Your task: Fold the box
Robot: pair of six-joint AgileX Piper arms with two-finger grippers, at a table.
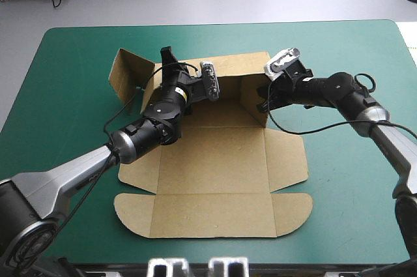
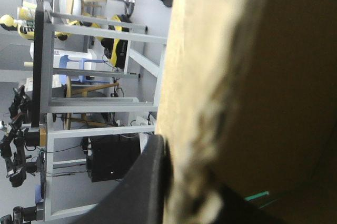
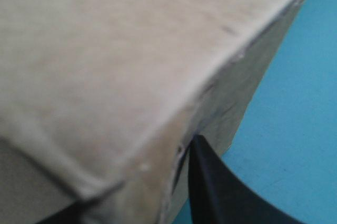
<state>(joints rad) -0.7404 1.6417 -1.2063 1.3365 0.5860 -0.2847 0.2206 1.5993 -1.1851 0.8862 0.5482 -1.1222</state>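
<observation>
Box point(image 1: 215, 186) in the middle of the teal-green counter point(image 1: 339, 49), a cut brown sheet only partly raised. Its near half lies flat: a wide panel with rounded flaps at both ends by the near edge, and a side flap spread out to the right. At the far end the walls stand up: the far wall point(image 1: 238, 65) is upright, a short wall rises at its right end, and a loose flap point(image 1: 124, 72) stands tilted at the far left corner.

The left pincer point(image 1: 168, 62) reaches in from the near left, over the flat sheet, to the left end of the raised part, just beside the tilted flap. In its wrist view the board's edge runs straight between the fingers, with one black finger point(image 2: 150, 182) pressed against one face and a dark shape against the other; it is all but closed, pinching the box.

The right pincer point(image 1: 264, 100) comes in from the right and meets the short right wall by the far right corner. In its wrist view a folded corner of board fills the space between the fingers, one finger point(image 3: 210, 187) lying on the outer face with counter beyond it; it is still partly open, closing on the box.
</observation>
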